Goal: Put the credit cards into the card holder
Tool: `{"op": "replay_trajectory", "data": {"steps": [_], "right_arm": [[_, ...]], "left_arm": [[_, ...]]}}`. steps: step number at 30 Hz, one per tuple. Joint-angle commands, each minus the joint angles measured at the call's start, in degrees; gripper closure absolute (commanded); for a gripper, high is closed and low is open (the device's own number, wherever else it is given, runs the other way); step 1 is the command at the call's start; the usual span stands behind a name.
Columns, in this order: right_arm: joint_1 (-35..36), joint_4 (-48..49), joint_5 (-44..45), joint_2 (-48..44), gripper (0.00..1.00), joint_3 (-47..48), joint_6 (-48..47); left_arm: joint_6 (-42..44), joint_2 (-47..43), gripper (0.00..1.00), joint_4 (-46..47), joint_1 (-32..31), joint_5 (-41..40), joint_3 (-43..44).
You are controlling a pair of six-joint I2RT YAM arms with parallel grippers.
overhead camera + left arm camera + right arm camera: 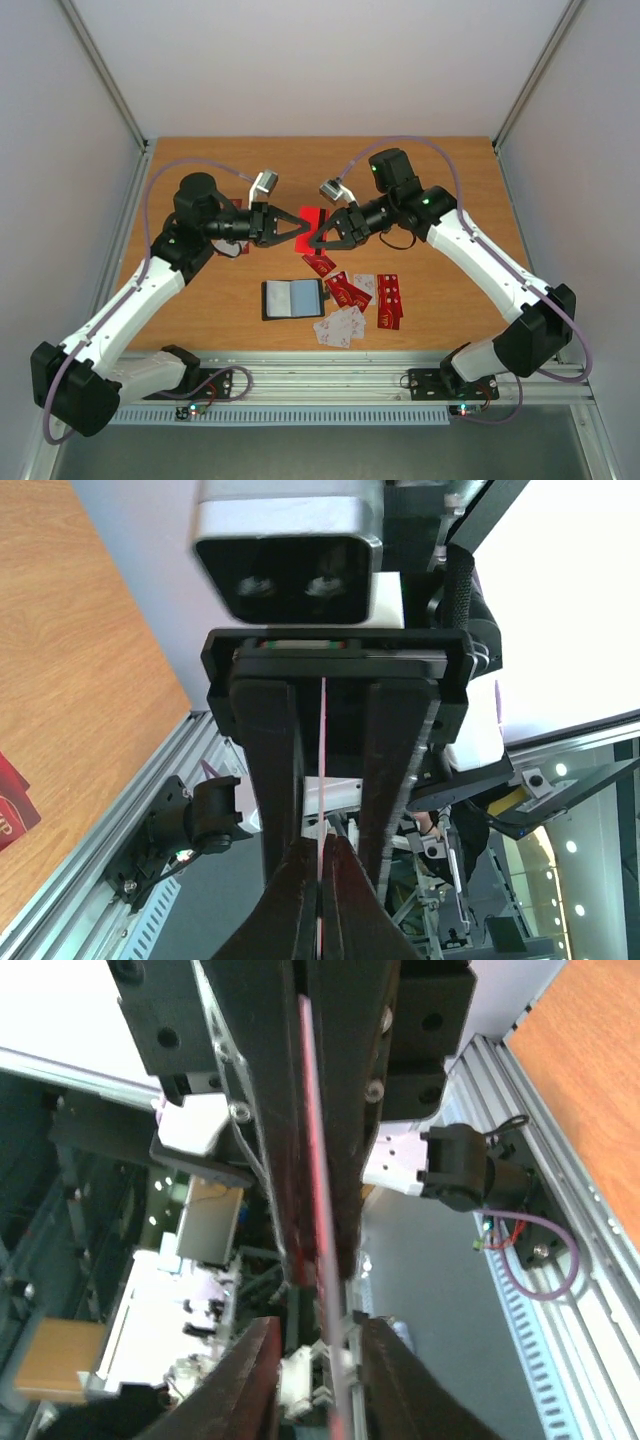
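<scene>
One red credit card [311, 221] hangs in the air between my two grippers, above the middle of the table. My left gripper [303, 229] is shut on it; in the left wrist view the card [323, 740] shows edge-on, pinched at my left gripper [322, 858]. My right gripper [322, 238] faces it from the right, and in the right wrist view my right gripper [316, 1332] stands slightly open, its jaws either side of the card edge [314, 1160] without pressing it. The black card holder [292, 298] lies open on the table below. Several loose credit cards [352, 292], red and white, lie to its right.
The table's front rail [330, 372] runs just below the cards and holder. A red card [12, 800] on the wood shows at the left wrist view's left edge. Side frame posts [108, 80] stand at the back corners.
</scene>
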Motion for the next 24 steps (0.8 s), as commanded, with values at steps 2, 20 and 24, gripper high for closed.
{"op": "replay_trajectory", "data": {"steps": [2,20,24], "right_arm": [[-0.3,-10.23,4.18,0.96,0.52,3.48,-9.23],[-1.01,-15.02,34.15,-0.64,0.24,-11.54,-6.46],[-0.27,-14.46,36.52,1.97,0.23,-12.72,-5.96]], "left_arm": [[1.71,-1.38,1.0,-7.42,0.12,-2.13,0.1],[38.63,2.11,1.0,-53.01,1.6,-27.4,-1.73],[39.99,2.87,1.0,-50.78,1.69,-27.47,-4.66]]}}
